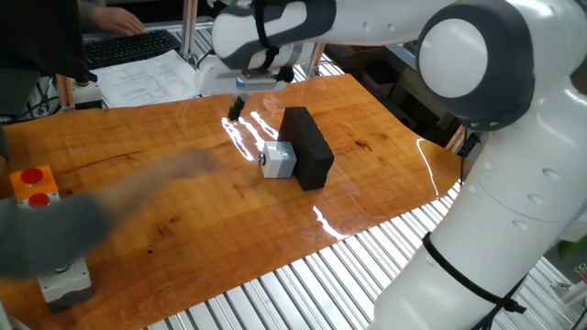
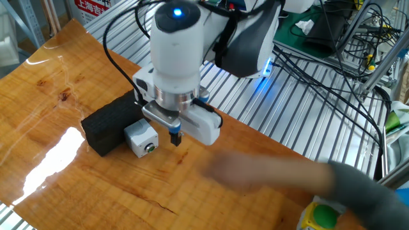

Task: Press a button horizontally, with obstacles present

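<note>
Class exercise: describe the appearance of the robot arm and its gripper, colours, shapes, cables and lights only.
The arm is glossy white with rounded dark-grey joint caps. Black cables loop beside the wrist, whose round top carries a glowing blue light. The gripper has a white body with small dark fingers.

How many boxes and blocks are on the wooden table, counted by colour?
Black rectangular block: 1
Small light-grey cube-shaped button box beside it: 1
Orange box with red top buttons: 1
Grey box near the table's edge: 1
Yellow box with a green top button: 1
Total: 5
</note>
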Available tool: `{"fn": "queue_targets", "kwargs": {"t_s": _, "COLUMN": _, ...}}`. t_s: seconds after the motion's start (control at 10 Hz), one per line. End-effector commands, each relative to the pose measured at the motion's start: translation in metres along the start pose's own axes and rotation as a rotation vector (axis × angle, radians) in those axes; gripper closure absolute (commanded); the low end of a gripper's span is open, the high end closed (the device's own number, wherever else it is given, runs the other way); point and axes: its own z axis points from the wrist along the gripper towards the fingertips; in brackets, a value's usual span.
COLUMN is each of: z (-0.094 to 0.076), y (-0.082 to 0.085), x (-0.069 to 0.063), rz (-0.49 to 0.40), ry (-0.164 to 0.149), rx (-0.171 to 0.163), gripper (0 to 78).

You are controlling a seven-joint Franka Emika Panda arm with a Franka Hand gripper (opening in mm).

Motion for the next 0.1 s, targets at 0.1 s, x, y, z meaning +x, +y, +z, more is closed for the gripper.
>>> {"fn": "queue_targets", "kwargs": {"t_s": 0.1, "z": -0.0101, "y": -0.0053, "x": -0.0089, "rz": -0.013, "ry": -0.003, "rx": -0.004, "gripper": 77.6}}
